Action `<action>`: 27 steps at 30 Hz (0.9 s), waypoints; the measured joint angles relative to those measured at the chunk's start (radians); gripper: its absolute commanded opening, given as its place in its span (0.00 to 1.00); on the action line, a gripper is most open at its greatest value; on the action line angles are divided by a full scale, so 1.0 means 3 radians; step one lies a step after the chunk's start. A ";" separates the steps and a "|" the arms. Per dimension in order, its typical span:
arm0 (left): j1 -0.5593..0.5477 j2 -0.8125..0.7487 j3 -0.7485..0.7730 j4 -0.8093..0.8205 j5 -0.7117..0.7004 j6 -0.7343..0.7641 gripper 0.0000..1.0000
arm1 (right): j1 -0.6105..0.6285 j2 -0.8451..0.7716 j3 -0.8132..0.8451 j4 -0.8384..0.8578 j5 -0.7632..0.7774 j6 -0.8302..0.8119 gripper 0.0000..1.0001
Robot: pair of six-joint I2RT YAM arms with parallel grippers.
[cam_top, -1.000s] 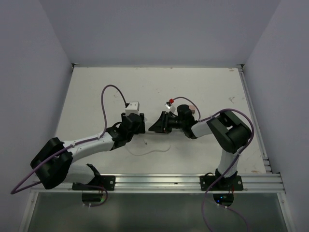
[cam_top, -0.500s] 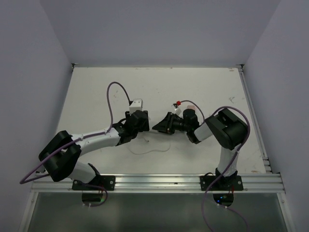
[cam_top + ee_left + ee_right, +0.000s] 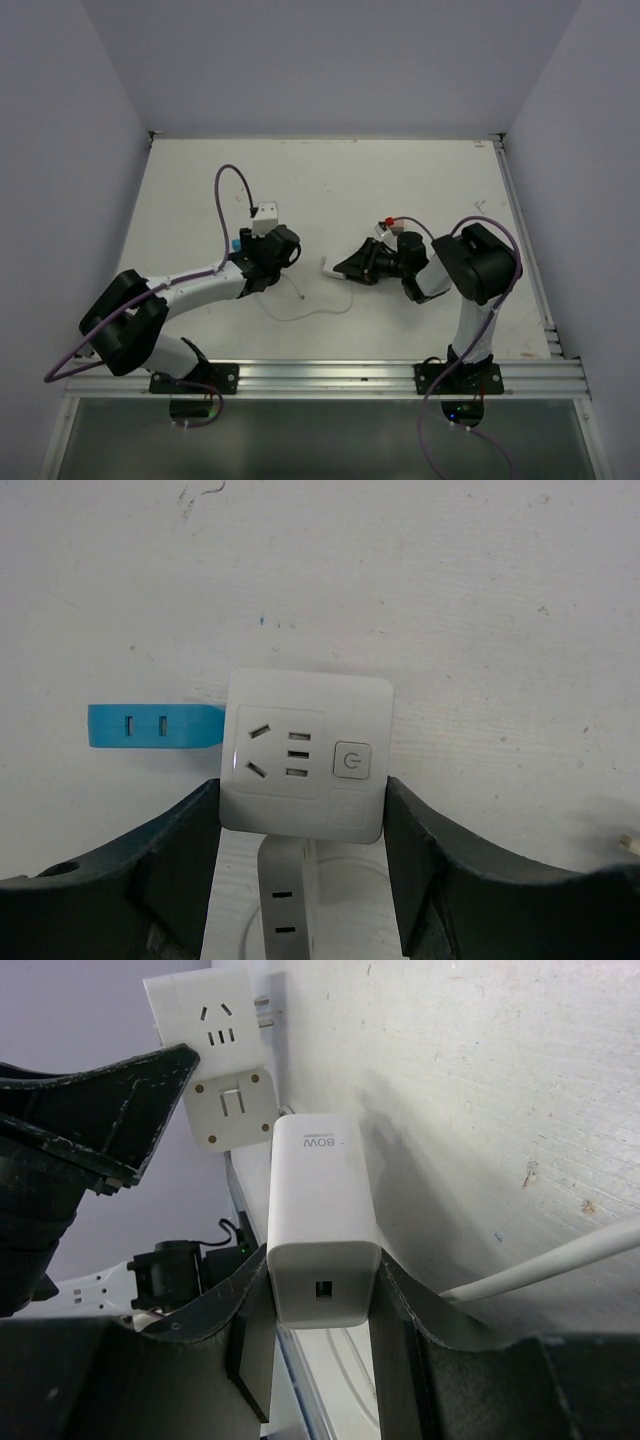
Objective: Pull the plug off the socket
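The plug [image 3: 318, 1195] was already out. The right gripper [image 3: 322, 1260] was clamped across its flat sides, and the top view showed it held apart from the socket [image 3: 305, 750], with bare table [image 3: 480, 600] between the two. The left gripper [image 3: 300, 798] had its fingers pressed on the socket's lower side edges; whether the socket rested on the table could not be told. Judged from that, the step in hand was finishing the separation. Doing it well would mean drawing the plug straight back along its own length rather than swinging it. The left grip should be firm enough that the socket could not twist or tip, and the thin cable [image 3: 560, 1258] lying on the table should be left clear of both arms. The plug was a smooth white plastic block with rounded corners, with "80W" printed on top and a small port in the end facing the wrist camera. It looked hard and slick, so the hold probably depended on those flat sides. The socket was a white cube, also round-cornered, with slanted and straight slots and a square power button on one face, and more slots on another. A flat blue tab [image 3: 150, 727] with two slots lay just beside it. The table looked matte, chalky and scuffed, and the fingers were dark, dull and curved.
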 measured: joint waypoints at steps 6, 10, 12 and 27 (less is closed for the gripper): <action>0.0000 -0.0136 -0.0062 -0.0070 0.0118 0.0139 0.00 | -0.0062 -0.0117 0.0125 -0.0282 0.0045 -0.0139 0.21; 0.0000 -0.0205 -0.0075 -0.0090 0.0261 0.0254 0.00 | -0.0081 -0.0205 0.0369 -0.0799 0.0179 -0.0434 0.48; 0.0000 -0.0231 -0.0076 -0.0089 0.0354 0.0328 0.00 | -0.0083 -0.0270 0.0502 -0.1111 0.0286 -0.0618 0.56; 0.0000 -0.0256 -0.0076 0.0071 0.1016 0.0806 0.22 | -0.0083 -0.1275 0.0779 -0.2955 0.1074 -0.1816 0.99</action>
